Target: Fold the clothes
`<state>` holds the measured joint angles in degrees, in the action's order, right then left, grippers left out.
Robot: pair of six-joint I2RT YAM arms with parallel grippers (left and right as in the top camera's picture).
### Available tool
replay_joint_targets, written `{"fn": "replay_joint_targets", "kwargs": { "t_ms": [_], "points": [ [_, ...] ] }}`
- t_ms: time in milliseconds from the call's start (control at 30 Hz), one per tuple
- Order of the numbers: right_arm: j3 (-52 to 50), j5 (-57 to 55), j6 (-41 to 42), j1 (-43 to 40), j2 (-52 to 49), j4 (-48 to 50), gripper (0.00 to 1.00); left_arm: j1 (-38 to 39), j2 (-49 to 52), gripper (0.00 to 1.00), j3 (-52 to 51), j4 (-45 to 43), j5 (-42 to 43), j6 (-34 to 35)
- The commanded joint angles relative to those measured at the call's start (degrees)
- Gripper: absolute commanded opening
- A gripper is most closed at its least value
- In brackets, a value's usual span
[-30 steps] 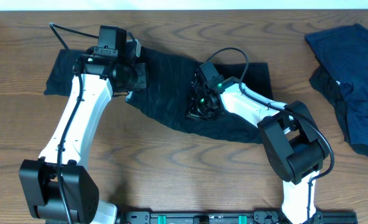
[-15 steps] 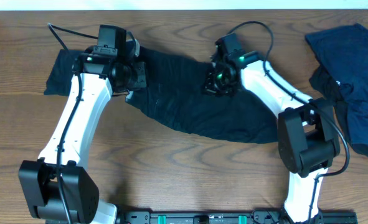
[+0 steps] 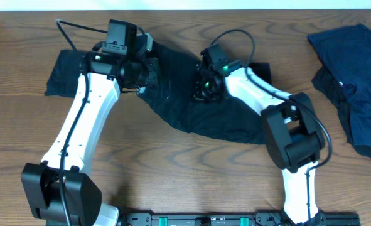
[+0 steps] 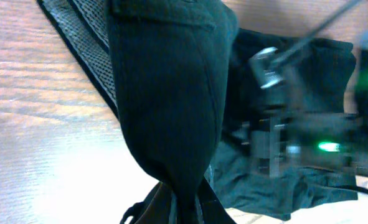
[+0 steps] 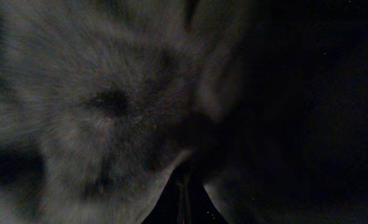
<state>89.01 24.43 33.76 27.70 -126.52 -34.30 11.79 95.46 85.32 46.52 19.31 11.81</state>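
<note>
Two claws, left first: our left gripper (image 4: 171, 208) is clamped on a bunched bit of the big soft black fabric garment (image 4: 165, 93), and the cloth drapes away from its tips.
Right claw: the right gripper (image 3: 204, 93) has its fingers pressed together, nose down in the same garment. Its own camera shows only fuzzy dark cloth, so we can't tell if a fold is caught.
Where the garment is: spread on the brown wooden table (image 3: 172, 176), toward the far side, under both wrists.
Which way it runs: the long axis goes side to side across the table. The left end lies flat and the right end drops a bit toward the robot's base.
Why held like this: we reckon two grips set apart let the arms carry one edge over as a straight fold, not a twisted lump.
Lifted part: it's plain dark cloth.
Navy pile: the crumpled navy blue fabric clothes (image 3: 358, 75) sit well apart at the right edge, probably next in line.
</note>
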Motion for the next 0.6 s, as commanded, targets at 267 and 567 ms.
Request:
{"fn": "replay_joint_targets", "kwargs": {
  "t_ms": [267, 567],
  "points": [
    [6.4, 0.0, -2.2, -3.2, 1.1, 1.0, 0.01, 0.2, -1.6, 0.06, 1.8, -0.3, 0.4, 0.3],
    [9.6, -0.5, -2.1, -8.6, 0.7, 1.3, 0.01, 0.2, -1.6, 0.06, 1.8, -0.5, 0.4, 0.8]
  ]
}}
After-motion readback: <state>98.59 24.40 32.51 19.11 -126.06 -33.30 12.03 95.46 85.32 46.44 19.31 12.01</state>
